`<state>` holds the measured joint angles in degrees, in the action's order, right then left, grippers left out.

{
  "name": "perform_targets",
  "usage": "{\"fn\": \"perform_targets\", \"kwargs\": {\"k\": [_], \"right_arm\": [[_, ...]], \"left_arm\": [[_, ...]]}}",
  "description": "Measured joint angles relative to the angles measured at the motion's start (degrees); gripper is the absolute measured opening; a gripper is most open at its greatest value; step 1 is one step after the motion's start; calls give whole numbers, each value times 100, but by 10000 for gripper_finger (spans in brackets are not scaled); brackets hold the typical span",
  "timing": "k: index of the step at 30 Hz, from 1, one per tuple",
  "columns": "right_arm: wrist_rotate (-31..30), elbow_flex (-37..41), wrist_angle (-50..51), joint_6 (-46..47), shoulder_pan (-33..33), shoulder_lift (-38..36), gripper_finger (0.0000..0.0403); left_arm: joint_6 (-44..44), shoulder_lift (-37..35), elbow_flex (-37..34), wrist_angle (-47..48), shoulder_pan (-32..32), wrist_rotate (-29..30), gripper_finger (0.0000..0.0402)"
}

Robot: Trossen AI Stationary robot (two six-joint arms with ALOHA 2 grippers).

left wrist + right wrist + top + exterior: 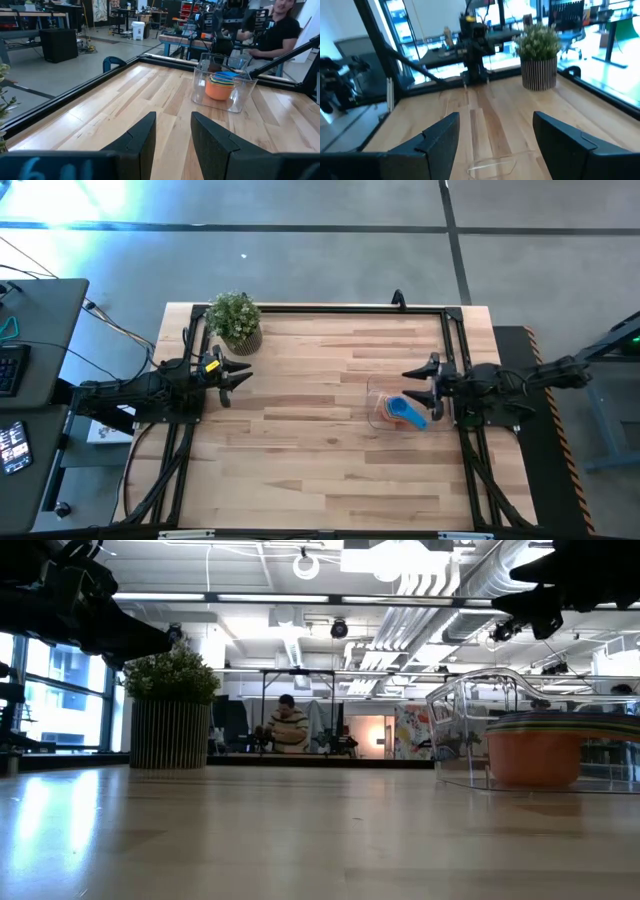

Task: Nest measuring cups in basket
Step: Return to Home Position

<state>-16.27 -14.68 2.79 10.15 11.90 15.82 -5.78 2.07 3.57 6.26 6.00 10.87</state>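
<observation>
Nested measuring cups (pixel 405 412) sit as one stack inside the clear basket (pixel 376 393), which stands on the right part of the bench (pixel 320 470). The low view shows a salmon cup at the bottom with coloured rims layered above it, and from overhead a blue cup lies on top. I cannot count all seven, but no loose cup lies anywhere on the bench, so nesting and placing look finished. What seems left is only for the arms to go to rest.

The right tool (pixel 405 388) hangs over the side of the basket nearest its own arm, spread wide and empty, with the basket rim showing below between its fingers. The left tool (pixel 243 375) is at the left side, well apart from the basket, parted a little and holding nothing.

A potted plant (pixel 236 320) stands in the back left corner, near the left tool; it looks clear of either arm's way. People sit in the room beyond, away from the bench.
</observation>
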Motion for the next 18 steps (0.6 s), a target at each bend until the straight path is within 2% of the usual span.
{"fn": "perform_targets", "kwargs": {"k": [10,18], "right_arm": [[-83,823,-136,-20,0,-1565,243],[-171,910,-29,-178,0,-1566,243]], "left_arm": [[0,0,0,0,0,0,113],[0,0,0,0,2,0,113]]}}
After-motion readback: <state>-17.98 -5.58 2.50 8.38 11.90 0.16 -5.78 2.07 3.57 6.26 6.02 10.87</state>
